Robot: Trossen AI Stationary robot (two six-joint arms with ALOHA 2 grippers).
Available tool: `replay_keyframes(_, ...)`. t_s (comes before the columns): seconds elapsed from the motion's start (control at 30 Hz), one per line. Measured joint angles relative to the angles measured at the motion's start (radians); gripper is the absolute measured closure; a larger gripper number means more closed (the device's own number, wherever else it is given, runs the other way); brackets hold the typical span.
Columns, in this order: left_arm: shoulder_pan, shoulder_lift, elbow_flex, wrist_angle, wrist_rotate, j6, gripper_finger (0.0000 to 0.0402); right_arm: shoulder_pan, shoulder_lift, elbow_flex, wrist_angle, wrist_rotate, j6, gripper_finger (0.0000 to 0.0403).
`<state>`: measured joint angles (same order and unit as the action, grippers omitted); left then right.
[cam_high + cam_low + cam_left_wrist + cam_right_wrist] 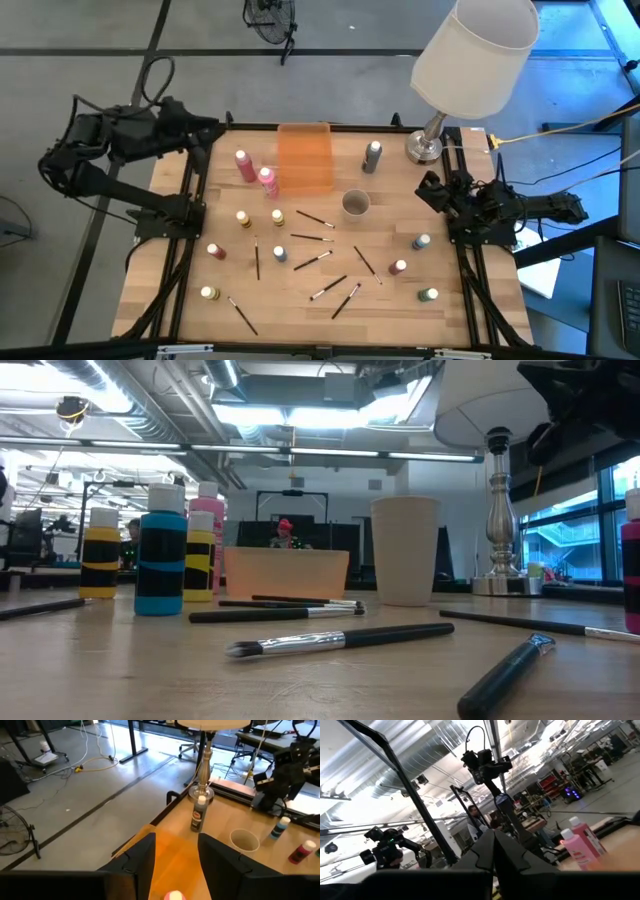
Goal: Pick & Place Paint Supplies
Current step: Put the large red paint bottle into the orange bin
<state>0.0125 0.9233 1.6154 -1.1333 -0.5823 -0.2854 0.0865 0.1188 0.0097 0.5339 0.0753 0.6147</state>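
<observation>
Small paint bottles stand upright on the wooden table: two pink ones (244, 165) (268, 180) by the orange tray (303, 158), a grey one (372, 157), yellow ones (243, 218), red (216, 251), blue (422, 242) and green (428, 295). Several dark-handled paintbrushes (328, 288) lie flat near the middle. My left gripper (218, 128) hovers open above the table's far left corner; in the left wrist view (175, 860) the tray shows between its fingers. My right gripper (428, 188) is shut at the right edge (494, 845), tilted upward, holding nothing.
A cream cup (355, 204) stands near the table's middle. A lamp with a white shade (475, 55) and metal base (424, 148) occupies the far right corner. The table's black frame (190, 230) runs along both sides. Bare wood lies along the near edge.
</observation>
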Motion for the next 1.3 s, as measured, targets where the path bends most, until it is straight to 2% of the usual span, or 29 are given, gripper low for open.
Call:
replay_keyframes(0.27,0.064,0.099,0.237,-0.118,0.085,0.025,0.0258,0.027,0.000,0.000,0.010,0.002,0.011,0.0389)
replay_keyframes(0.43,0.083,0.116,0.290,-0.160,0.087,0.026,0.0258,0.034,0.000,0.000,0.043,0.011,0.077,0.0376)
replay_keyframes(0.57,0.083,0.116,0.290,-0.192,0.088,0.013,0.0258,0.034,0.000,0.000,0.079,0.030,0.081,0.0332)
replay_keyframes(0.7,0.083,0.119,0.290,-0.207,0.007,0.011,0.0258,0.034,0.000,0.000,0.077,0.054,0.058,0.0269)
replay_keyframes(0.77,0.083,0.119,0.290,-0.208,0.007,0.004,0.0258,0.034,0.000,0.000,0.077,0.055,0.042,0.0240)
replay_keyframes(0.97,0.083,0.118,0.270,-0.213,0.114,-0.016,0.0258,0.034,0.000,0.000,0.077,0.055,0.026,0.0190)
replay_keyframes(1.07,0.083,0.131,0.268,-0.201,0.142,-0.065,0.0258,0.033,0.000,0.000,0.077,0.055,0.019,0.0184)
replay_keyframes(1.2,0.083,0.155,0.278,-0.151,0.269,-0.177,0.0258,0.030,0.000,0.000,0.079,0.055,-0.022,0.0183)
replay_keyframes(1.3,0.097,0.193,0.334,-0.151,0.285,-0.244,0.0258,0.030,0.000,0.000,0.090,0.055,-0.024,0.0183)
